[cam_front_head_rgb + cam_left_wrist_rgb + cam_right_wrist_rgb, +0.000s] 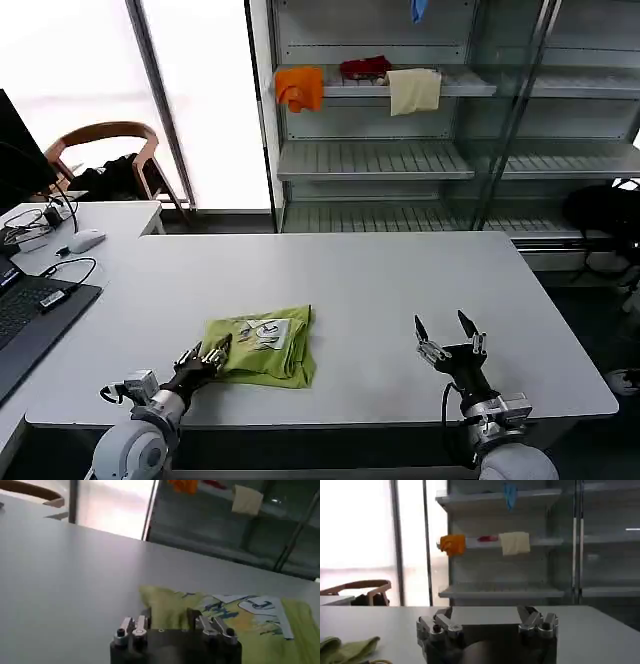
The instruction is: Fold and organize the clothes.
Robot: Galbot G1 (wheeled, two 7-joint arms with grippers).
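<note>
While the lime yellow-green T-shirt (262, 347) lies folded into a compact rectangle on the white table (400, 290), near its front edge and toward the robot's left, a white printed patch with blue and dark markings faces upward on top of the fold. The left hand (207, 357) rests low at the shirt's near left corner, its dark fingers reaching onto the edge of the fabric; from the left wrist view, the left hand (170, 617) has its fingers parted with the yellow-green cloth (220, 620) lying between and just beyond them, not pinched. The right hand (447, 338) is held above the table's front edge on the robot's right, well apart from the shirt, with its fingers spread wide and pointing up and nothing between them; the right wrist view shows the same open spread of the right hand (487, 615) over bare tabletop, with a corner of the shirt (345, 649) off to one side. Behind the table stands a metal shelf unit (380, 160), and on its upper shelf hang an orange cloth (300, 88), a red cloth (365, 67) and a cream cloth (414, 90). At the table's far left sit a laptop (30, 320) and a computer mouse (85, 240).
</note>
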